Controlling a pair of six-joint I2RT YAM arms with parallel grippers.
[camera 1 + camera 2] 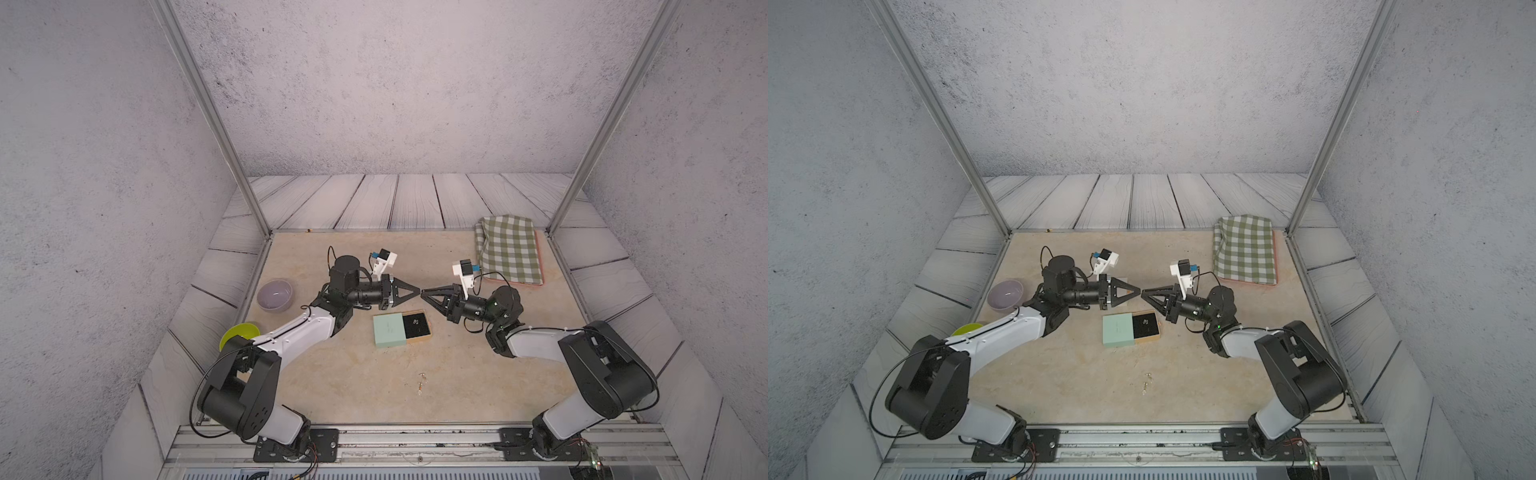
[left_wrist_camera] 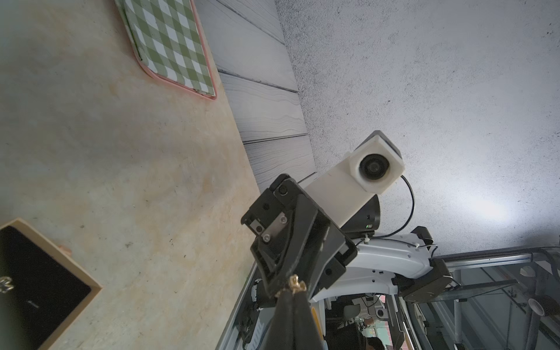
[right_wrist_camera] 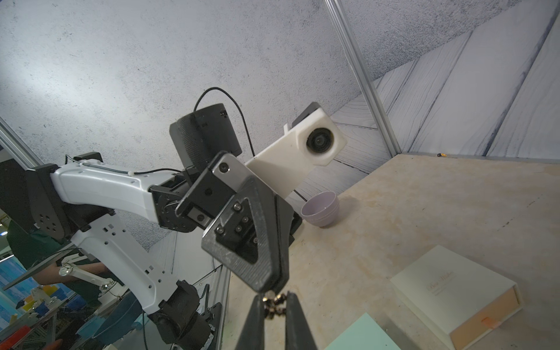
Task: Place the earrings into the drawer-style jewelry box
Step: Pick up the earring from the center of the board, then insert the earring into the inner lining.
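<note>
Presently a gold earring (image 2: 294, 280) is held pinched in the closed tips of the left gripper (image 2: 291, 295), tip to tip with the right gripper (image 3: 275, 295), whose narrow jaws flank it, grip not discernible, raised just beyond the mint-green box's open tray (image 1: 420, 331).

- Left gripper (image 1: 416, 289) — jaws closed, earring (image 2: 295, 282) pinched at their tips.
- Right gripper (image 1: 423, 292) — tip to tip with it, jaws narrowly apart astride that earring.
</note>
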